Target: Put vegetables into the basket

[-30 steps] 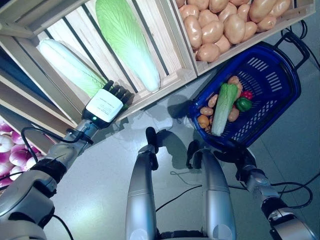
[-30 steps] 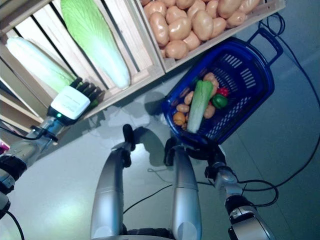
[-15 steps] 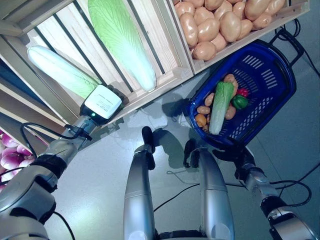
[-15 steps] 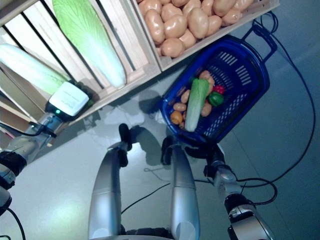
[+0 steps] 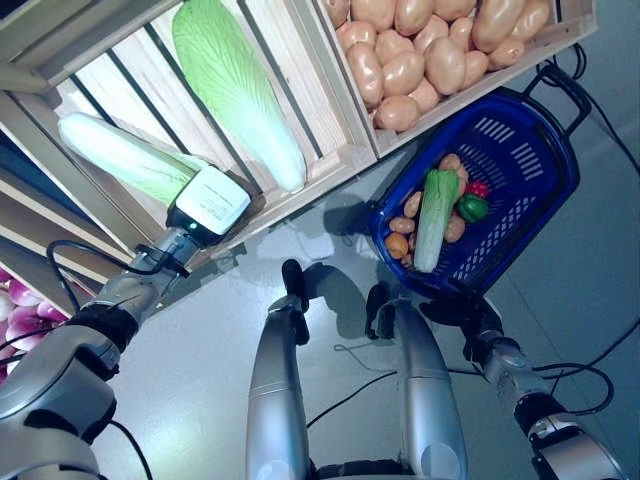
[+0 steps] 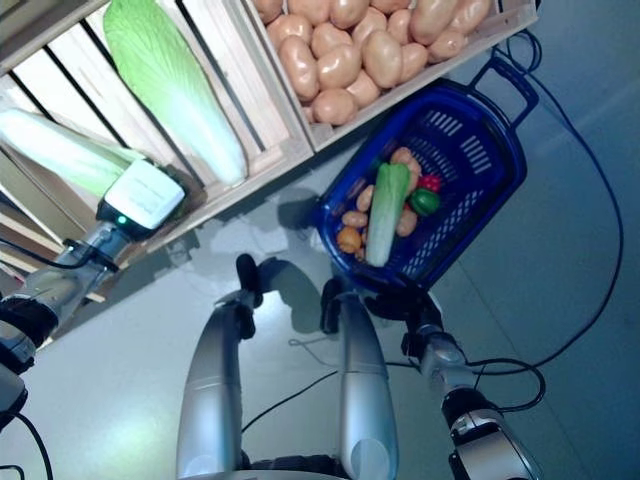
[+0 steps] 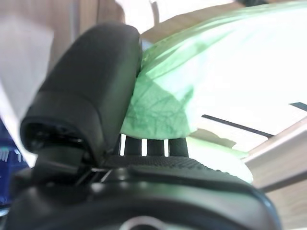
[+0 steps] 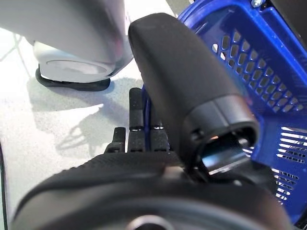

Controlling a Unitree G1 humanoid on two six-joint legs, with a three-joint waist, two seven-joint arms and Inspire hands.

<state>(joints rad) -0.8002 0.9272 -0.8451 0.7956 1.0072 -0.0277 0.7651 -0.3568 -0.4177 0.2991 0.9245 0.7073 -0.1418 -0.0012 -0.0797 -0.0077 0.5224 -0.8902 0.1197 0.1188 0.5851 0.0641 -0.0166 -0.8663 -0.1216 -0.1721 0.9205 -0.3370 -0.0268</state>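
A long pale-green cabbage (image 5: 120, 155) lies in the slatted wooden crate (image 5: 320, 70), with a second cabbage (image 5: 240, 90) beside it. My left hand (image 5: 208, 203) has reached into the crate at the first cabbage's leafy end. In the left wrist view its thumb (image 7: 91, 81) rests against the green leaf (image 7: 163, 105), and its straight fingers (image 7: 153, 146) lie on the leaf's other side. The blue basket (image 5: 540, 150) holds a cabbage (image 5: 430, 215), a green pepper (image 5: 471, 208), a red one and small potatoes. My right hand (image 8: 144, 167) is open at the basket's near edge (image 8: 146, 103).
A crate of potatoes (image 5: 430, 50) sits on the shelf just behind the basket. Purple-and-white bulbs (image 5: 10, 320) show at the far left edge. The crate's front rail (image 5: 300, 190) runs right in front of my left hand. Grey floor lies below.
My left hand has closed at the cabbage's leafy end, and its fingers no longer show from above. The basket stays in place; the whole view has shifted a little.
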